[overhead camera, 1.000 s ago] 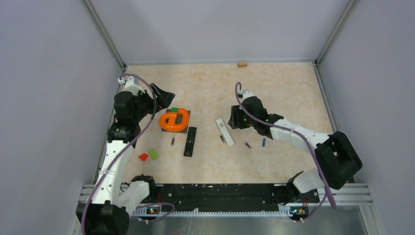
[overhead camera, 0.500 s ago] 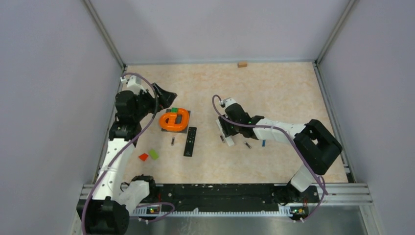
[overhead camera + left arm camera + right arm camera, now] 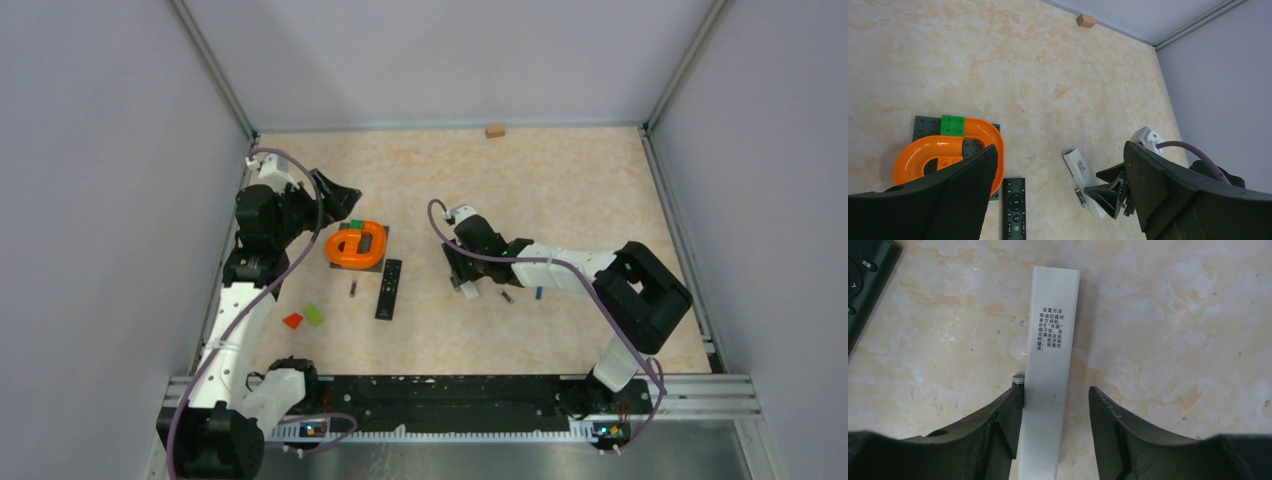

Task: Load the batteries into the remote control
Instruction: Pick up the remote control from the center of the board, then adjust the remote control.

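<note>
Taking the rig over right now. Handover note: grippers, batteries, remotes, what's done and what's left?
Left gripper: open, empty, up by the orange track.
Right gripper: open, down astride the white remote, label side up, not clamped.
Batteries, all on the table: one battery against the white remote's edge; a second battery left of the black remote; a dark battery and the blue battery right of the white remote.
Done: none loaded.
Left: all four.
</note>
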{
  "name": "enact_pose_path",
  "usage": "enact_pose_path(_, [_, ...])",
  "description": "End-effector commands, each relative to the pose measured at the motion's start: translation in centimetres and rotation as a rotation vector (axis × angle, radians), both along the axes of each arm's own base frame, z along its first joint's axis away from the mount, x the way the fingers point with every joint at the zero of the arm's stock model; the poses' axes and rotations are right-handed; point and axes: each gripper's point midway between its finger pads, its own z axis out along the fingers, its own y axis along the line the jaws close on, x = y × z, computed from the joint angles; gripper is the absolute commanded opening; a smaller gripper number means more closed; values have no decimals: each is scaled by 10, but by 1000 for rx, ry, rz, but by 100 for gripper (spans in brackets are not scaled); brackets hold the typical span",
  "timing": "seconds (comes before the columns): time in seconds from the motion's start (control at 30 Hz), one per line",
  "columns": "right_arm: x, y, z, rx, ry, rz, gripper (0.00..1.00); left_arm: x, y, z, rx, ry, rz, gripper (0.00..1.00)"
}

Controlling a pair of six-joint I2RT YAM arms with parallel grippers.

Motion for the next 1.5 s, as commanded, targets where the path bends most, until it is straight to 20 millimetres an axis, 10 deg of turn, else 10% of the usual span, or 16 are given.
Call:
enact_pose_path(0.0, [5,17,8,21,-22,14,50,1,0,8,-2,-41,-4,99])
enact_pose_path(0.5, [14,16,15,41,-65,14,27,-11,-41,7,-86,-31,-279,99])
enact_pose_path(0.73, [29,0,86,302,-112,63,22,-7,-64,23,-125,-89,-430,99])
enact_pose_path(0.97, [22,-21,171,543,-164,151,22,-12,-128,22,97,-249,-647,99])
enact_pose_path(1.17, [-21,-21,228,675,-230,290,23,-38,-172,29,-16,-233,-1100,96])
enact_pose_path(1.47, [-82,-9,257,801,-190,595,23,-76,-177,32,-47,-270,-1299,87])
